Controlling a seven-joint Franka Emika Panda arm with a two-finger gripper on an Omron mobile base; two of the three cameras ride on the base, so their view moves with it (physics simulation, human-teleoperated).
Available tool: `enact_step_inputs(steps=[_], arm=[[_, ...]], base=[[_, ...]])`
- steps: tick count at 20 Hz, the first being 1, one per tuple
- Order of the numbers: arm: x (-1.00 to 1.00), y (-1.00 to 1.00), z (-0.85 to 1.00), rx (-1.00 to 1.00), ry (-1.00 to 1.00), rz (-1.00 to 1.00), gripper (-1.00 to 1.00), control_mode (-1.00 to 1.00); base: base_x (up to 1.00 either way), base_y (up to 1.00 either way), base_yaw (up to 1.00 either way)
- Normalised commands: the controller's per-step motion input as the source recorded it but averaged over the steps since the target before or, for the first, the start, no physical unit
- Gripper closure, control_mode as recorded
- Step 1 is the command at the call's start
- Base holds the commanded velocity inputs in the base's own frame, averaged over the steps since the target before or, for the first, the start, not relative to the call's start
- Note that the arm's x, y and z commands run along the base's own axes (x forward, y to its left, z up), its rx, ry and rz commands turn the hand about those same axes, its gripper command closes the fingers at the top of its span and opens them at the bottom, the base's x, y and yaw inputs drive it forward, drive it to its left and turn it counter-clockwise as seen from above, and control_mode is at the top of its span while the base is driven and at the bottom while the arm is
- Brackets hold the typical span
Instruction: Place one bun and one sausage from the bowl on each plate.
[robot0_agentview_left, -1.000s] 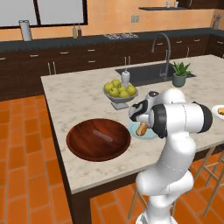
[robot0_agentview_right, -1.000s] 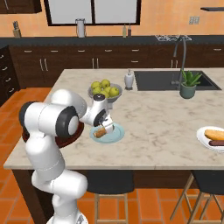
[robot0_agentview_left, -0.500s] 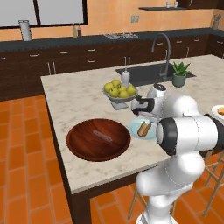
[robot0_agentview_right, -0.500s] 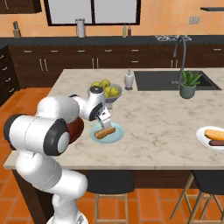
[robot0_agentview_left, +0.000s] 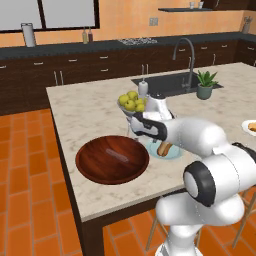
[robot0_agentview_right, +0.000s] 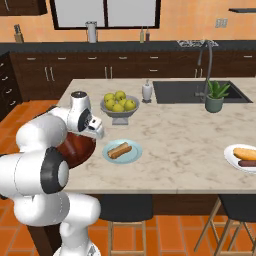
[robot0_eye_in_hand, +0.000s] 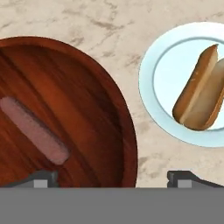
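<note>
The dark wooden bowl (robot0_agentview_left: 112, 159) (robot0_eye_in_hand: 100, 105) sits at the counter's near left, with one pinkish sausage (robot0_eye_in_hand: 34, 130) (robot0_agentview_left: 117, 156) lying in it. Just right of it is the pale blue plate (robot0_agentview_left: 172, 154) (robot0_agentview_right: 131, 156) (robot0_eye_in_hand: 157, 83), and a split bun (robot0_eye_in_hand: 199, 94) (robot0_agentview_right: 120, 150) rests on that plate. At the far right, the white plate (robot0_agentview_right: 231, 154) carries a bun (robot0_agentview_right: 247, 152) and a sausage (robot0_agentview_right: 246, 163). My gripper (robot0_eye_in_hand: 113, 178) (robot0_agentview_left: 134, 131) (robot0_agentview_right: 97, 131) hangs open above the bowl's right rim, nothing between its fingers.
A grey footed bowl of yellow-green fruit (robot0_agentview_left: 131, 104) (robot0_agentview_right: 119, 105) stands just behind the plate and the bowl. Farther back are a soap dispenser (robot0_agentview_left: 143, 89), the sink (robot0_agentview_left: 165, 82) with its tap, and a potted plant (robot0_agentview_left: 205, 84).
My hand has lifted off the blue plate and swung left toward the wooden bowl. The bun stays on the blue plate.
</note>
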Motion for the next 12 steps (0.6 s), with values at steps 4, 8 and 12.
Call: enact_step_inputs(steps=[4,8,12], arm=[[-0.05,1.0,-0.63,-0.14,0.02,0.53,-1.0,-1.0],[0.43,0.56,-0.59,-0.08,0.05,0.26,-1.0,-1.0],[0.66,0.01,-0.46,-0.11,0.01,0.1,-1.0,-1.0]], base=[[0.0,0.0,0.0],[0.0,0.0,0.0],[0.0,0.0,0.0]])
